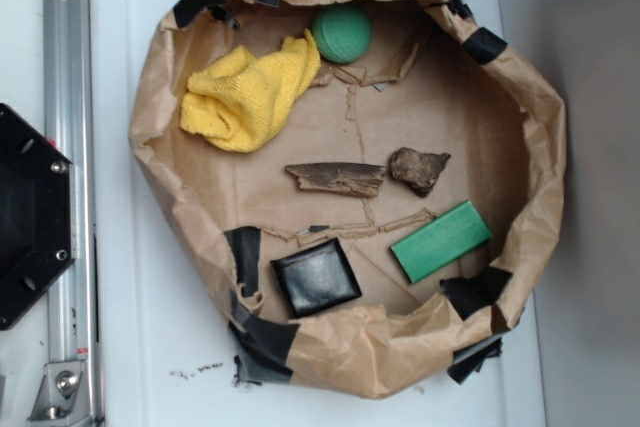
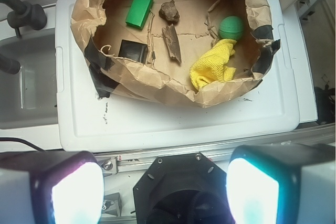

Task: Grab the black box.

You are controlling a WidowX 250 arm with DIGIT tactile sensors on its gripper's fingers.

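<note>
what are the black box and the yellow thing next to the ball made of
Black box: looks like glossy plastic or faux leather, going by its sheen and rounded edges; which one is unclear. Yellow cloth: soft matte fabric, probably microfiber, going by its fuzzy texture and crumpled folds.

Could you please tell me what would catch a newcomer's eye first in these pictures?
First the crumpled brown paper nest, patched with black tape, sitting on a white surface. Inside it, the bright yellow cloth lies beside the green ball at one end, while the glossy black box and the green block lie at the other. In the wrist view, the gripper sits well back from the nest, jaws wide apart.
</note>
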